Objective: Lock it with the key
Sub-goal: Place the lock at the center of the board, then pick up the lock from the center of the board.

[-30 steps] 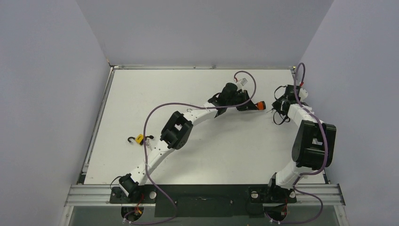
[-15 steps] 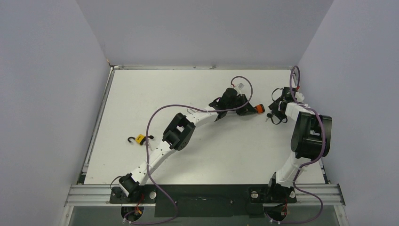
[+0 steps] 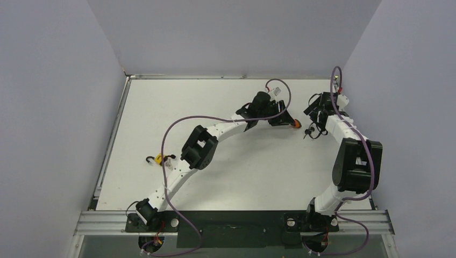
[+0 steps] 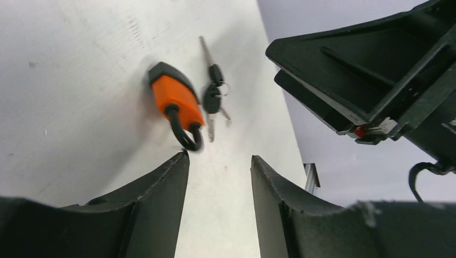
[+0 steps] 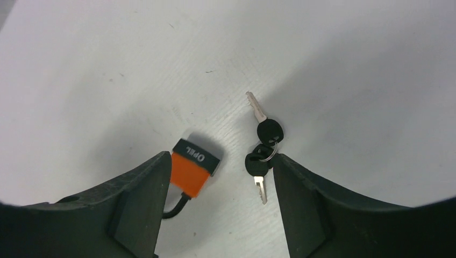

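An orange padlock point(image 4: 175, 97) with a black shackle lies flat on the white table point(image 3: 215, 102), also seen as the padlock point(image 5: 192, 167) and the padlock point(image 3: 295, 124). Right beside it lie three black-headed keys point(image 5: 263, 146) on one ring, apart from the lock; they also show as the keys point(image 4: 213, 97) and the keys point(image 3: 307, 130). My left gripper point(image 4: 219, 159) is open, its left fingertip just short of the shackle. My right gripper point(image 5: 221, 157) hangs open above both things, holding nothing. In the top view the left gripper point(image 3: 283, 120) and right gripper point(image 3: 314, 117) flank them.
A small yellow padlock point(image 3: 159, 158) with black hooks lies near the table's left side. The right gripper's black body point(image 4: 376, 70) fills the upper right of the left wrist view. The right wall point(image 3: 398, 107) stands close behind the right arm.
Both grippers have gone from shut to open. The orange padlock and the keys have left the jaws and now lie on the table. Both arms have shifted slightly.
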Motion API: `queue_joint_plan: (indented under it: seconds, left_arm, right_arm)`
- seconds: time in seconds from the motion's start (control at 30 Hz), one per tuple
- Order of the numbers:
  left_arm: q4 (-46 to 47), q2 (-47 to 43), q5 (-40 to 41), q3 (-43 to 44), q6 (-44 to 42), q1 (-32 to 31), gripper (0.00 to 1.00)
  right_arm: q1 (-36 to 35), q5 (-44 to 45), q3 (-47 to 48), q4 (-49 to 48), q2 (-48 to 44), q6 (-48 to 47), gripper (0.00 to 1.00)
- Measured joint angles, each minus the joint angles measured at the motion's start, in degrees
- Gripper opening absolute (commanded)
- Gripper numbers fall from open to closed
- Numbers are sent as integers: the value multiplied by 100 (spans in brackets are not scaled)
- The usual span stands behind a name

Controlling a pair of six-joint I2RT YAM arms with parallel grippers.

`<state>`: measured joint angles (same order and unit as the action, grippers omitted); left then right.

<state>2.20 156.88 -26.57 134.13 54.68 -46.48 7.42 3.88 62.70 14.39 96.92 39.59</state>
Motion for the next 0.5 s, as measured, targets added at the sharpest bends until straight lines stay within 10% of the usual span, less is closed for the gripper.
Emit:
queue_joint_plan:
  seconds: [0.5]
  left_arm:
    - [-514,-3659,549,-2706,-846,422,50]
  right_arm:
    - [-1543,155,162,293,-872,-581,66]
